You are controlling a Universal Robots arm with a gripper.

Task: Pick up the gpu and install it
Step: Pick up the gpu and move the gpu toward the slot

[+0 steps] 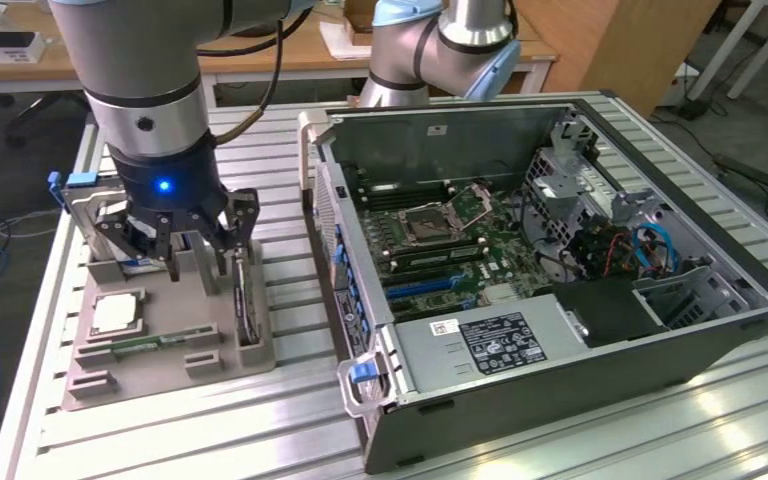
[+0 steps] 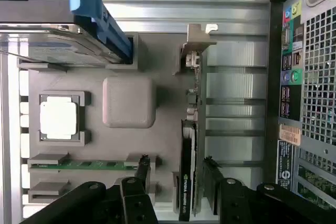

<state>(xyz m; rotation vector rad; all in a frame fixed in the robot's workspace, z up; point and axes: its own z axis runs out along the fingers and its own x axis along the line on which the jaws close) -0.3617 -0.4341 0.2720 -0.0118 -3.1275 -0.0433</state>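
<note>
The hand [image 1: 200,262] [image 2: 176,167] hung released over the grey parts tray [image 1: 157,365] [image 2: 94,77] on the table [image 1: 224,430]. Its fingers were spread wide, one on either side of the gpu [image 1: 244,300] [image 2: 187,145], and gripped nothing. The gpu stood on edge in a slot along the tray's side nearest the open computer case [image 1: 558,390]. The processor chip [image 1: 115,312] [image 2: 59,119] and hard drive [image 2: 52,51] sat in their own holders.
</note>
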